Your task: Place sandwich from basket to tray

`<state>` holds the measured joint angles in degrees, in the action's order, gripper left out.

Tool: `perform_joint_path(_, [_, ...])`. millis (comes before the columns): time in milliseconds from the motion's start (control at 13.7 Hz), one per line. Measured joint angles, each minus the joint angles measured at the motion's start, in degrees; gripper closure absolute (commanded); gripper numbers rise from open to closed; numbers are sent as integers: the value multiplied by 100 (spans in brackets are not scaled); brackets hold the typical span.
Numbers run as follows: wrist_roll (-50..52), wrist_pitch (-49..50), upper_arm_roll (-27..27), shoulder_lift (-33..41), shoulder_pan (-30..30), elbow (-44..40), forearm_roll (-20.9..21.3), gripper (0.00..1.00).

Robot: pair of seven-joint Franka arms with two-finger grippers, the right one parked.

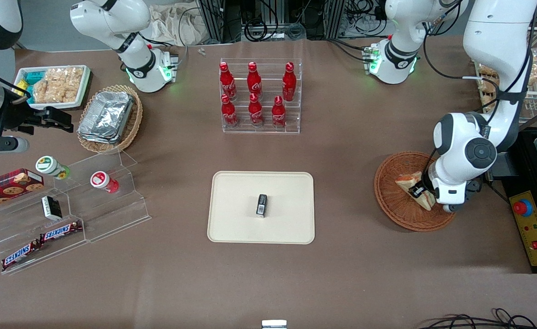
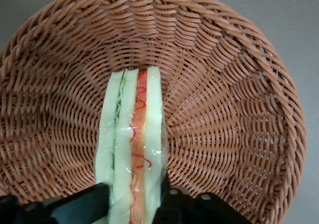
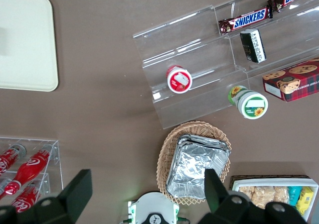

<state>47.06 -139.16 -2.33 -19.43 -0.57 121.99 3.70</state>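
Note:
The sandwich (image 1: 408, 182) stands on edge in the round reddish-brown basket (image 1: 394, 205) toward the working arm's end of the table. In the left wrist view the sandwich (image 2: 134, 129) shows white bread with green and red-orange filling in clear wrap, on the woven basket floor (image 2: 224, 89). My left gripper (image 1: 421, 192) is down in the basket, its black fingers (image 2: 92, 199) pressed against both faces of the wedge. The sandwich still rests in the basket. The cream tray (image 1: 232, 219) lies at the table's middle.
A small black packet (image 1: 261, 205) lies on the tray. An acrylic rack of red cola bottles (image 1: 260, 96) stands farther from the front camera than the tray. A red stop-button box (image 1: 531, 226) sits beside the basket. Snack shelves (image 1: 63, 214) and a foil-container basket (image 1: 109, 118) lie toward the parked arm's end.

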Motion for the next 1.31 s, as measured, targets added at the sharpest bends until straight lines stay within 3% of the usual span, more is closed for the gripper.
perform_joint_path(146, [2, -55, -4, 6, -6, -4, 0, 100])
perform_joint_path(219, [2, -57, -6, 30, -7, -15, 0, 34])
perform_joint_path(292, [2, -41, -6, 75, -8, -30, 3, 0])
perform_joint_path(510, [7, 506, -21, 289, -20, -294, 64, 0])
perform_joint_path(1021, [8, 3221, -100, 1057, -67, -1647, 89, 0])
perform_joint_path(1312, [8, 3248, -102, 1063, -67, -1621, 97, 0])
